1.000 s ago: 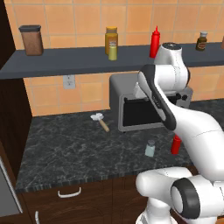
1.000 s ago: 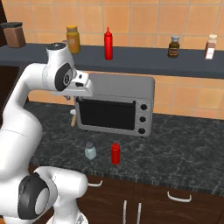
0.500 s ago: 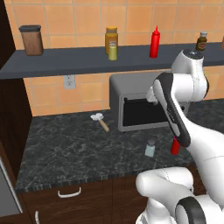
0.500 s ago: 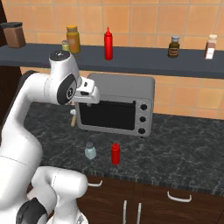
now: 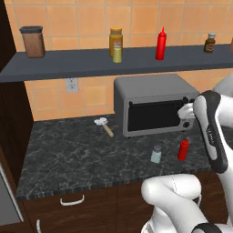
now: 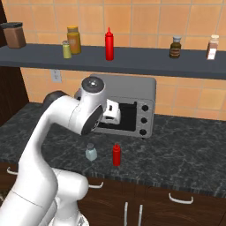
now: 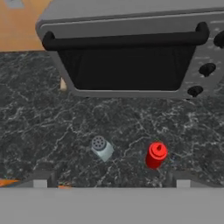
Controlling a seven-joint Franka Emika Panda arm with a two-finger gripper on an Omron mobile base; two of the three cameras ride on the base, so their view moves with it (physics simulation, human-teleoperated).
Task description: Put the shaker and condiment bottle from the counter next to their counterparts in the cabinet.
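The gripper [image 7: 112, 177] is held above the counter [image 7: 52, 127] with its jaws spread wide and nothing between them, pointed downward at the two things still to be moved. Directly below and slightly to one side of it, the shaker [image 7: 102, 148] is seen from above: a small pale glass body under a round grey metal cap pierced with holes. Just beside the shaker, a little apart from it, stands the condiment bottle [image 7: 155, 155], a slim red squeeze bottle of smooth plastic, its cone nozzle pointing up toward the gripper. Both are upright on the dark, white-veined stone of the counter.

Beyond them sits the toaster oven [image 7: 131, 52], a boxy grey metal body with a dark glass door, a black bar handle and round knobs. Well above the gripper runs the cabinet [image 5: 91, 63], a flat dark grey slab along the orange tiled wall. On it a yellow-green shaker [image 5: 117, 53] stands just in front of an amber jar [image 5: 115, 38], and a second red squeeze bottle [image 5: 160, 44] stands further along.

Neither item is judged to have been picked up yet; the step in hand appears to be the approach for a first grasp. A descent over one item is called for, with the jaws centred on its narrow round body before being closed.
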